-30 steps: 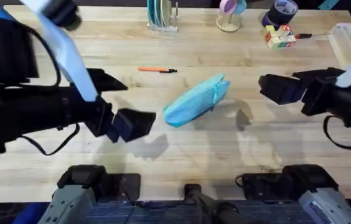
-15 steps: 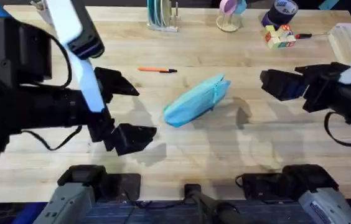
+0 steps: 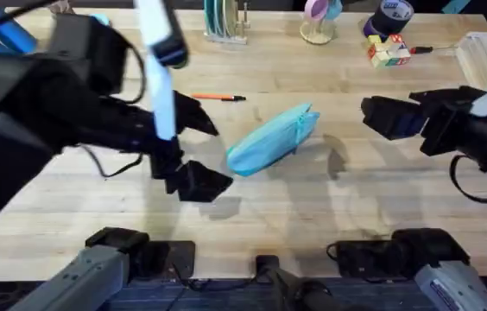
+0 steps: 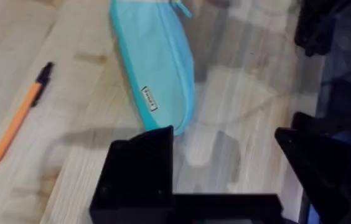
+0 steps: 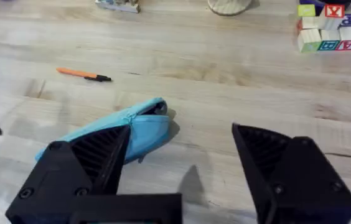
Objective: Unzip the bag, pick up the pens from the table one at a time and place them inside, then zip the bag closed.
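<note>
The left tool (image 3: pixel 200 149), fingers spread wide and empty, hovers above the bench (image 3: pixel 313 216) just beside the lower end of the light-turquoise bag (image 3: pixel 271 140), one finger towards the orange pen (image 3: pixel 218 97) and the other nearer the bench's front edge. The bag lies diagonally at mid-bench, its zipper end pointing away from the left tool; the pen lies flat a little beyond it, apart from the fabric. The right tool (image 3: pixel 380 118), also spread and holding nothing, hangs well off the bag's far end with bare wood between them. Along the back edge stand a rack of plates (image 3: pixel 223 21), a small stand (image 3: pixel 317 30), a roll of dark tape (image 3: pixel 394 13) and coloured letter blocks (image 3: pixel 388 51), all well apart from the bag.
</note>
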`<state>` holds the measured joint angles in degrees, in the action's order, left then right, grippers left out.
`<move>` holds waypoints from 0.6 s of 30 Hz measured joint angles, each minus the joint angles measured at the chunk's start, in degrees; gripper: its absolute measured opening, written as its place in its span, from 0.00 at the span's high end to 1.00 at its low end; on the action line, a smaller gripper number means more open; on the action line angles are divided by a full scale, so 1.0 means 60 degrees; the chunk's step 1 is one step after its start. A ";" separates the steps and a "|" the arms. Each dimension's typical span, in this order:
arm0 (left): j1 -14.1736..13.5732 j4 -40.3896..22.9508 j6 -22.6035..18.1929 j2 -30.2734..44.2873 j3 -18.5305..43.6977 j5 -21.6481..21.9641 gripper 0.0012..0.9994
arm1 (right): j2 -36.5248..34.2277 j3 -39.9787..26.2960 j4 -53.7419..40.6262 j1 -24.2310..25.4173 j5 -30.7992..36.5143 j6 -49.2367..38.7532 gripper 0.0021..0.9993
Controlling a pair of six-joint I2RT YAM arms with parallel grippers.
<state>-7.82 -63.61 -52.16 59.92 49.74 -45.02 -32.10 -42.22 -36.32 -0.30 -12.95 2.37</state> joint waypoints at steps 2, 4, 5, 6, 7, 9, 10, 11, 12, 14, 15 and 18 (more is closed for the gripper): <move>-0.0386 0.0144 -0.0004 0.0395 0.0000 0.0000 0.00 | 0.0002 0.0000 0.0000 0.0000 0.0000 0.0001 0.00; -0.0722 0.0302 -0.0004 0.0854 0.0000 0.0000 0.00 | 0.0004 0.0000 0.0000 0.0000 0.0000 0.0004 0.00; -0.0878 0.0377 -0.0004 0.1098 0.0000 0.0000 0.00 | 0.0000 0.0000 0.0004 -0.0002 0.0000 0.0000 0.00; -0.1009 0.0456 -0.0002 0.1334 0.0000 0.0000 0.00 | 0.0000 0.0000 0.0004 0.0000 0.0000 0.0001 0.00; -0.1123 0.0536 0.0000 0.1557 0.0000 0.0000 0.00 | 0.0000 0.0000 0.0004 0.0000 0.0000 0.0000 0.00; -0.1312 0.0745 -0.0004 0.2006 0.0000 0.0000 0.00 | 0.0001 0.0000 0.0007 0.0000 0.0000 0.0000 0.00; -0.1394 0.0877 0.0000 0.2218 0.0000 0.0000 0.00 | 0.0000 0.0000 0.0007 -0.0003 0.0000 0.0003 0.00; -0.1470 0.1014 -0.0003 0.2417 0.0000 0.0003 0.00 | 0.0001 0.0000 0.0007 0.0000 0.0000 0.0000 0.00; -0.1524 0.1155 -0.0002 0.2578 0.0000 0.0004 0.00 | 0.0002 0.0000 0.0006 0.0000 0.0000 0.0000 0.00; -0.1619 0.1483 0.0000 0.2877 0.0000 0.0004 0.00 | 0.0001 0.0000 0.0007 -0.0003 0.0000 0.0000 0.00; -0.1662 0.1647 0.0005 0.2998 0.0000 0.0008 0.00 | 0.0002 0.0000 0.0007 0.0000 0.0000 0.0004 0.00; -0.1762 0.2165 0.0139 0.3206 0.0000 0.0145 0.00 | 0.0000 0.0000 0.0007 0.0000 0.0000 0.0004 0.00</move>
<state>-18.39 -50.62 -51.33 79.16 49.74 -44.14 -32.10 -42.22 -36.27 -0.30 -12.95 2.39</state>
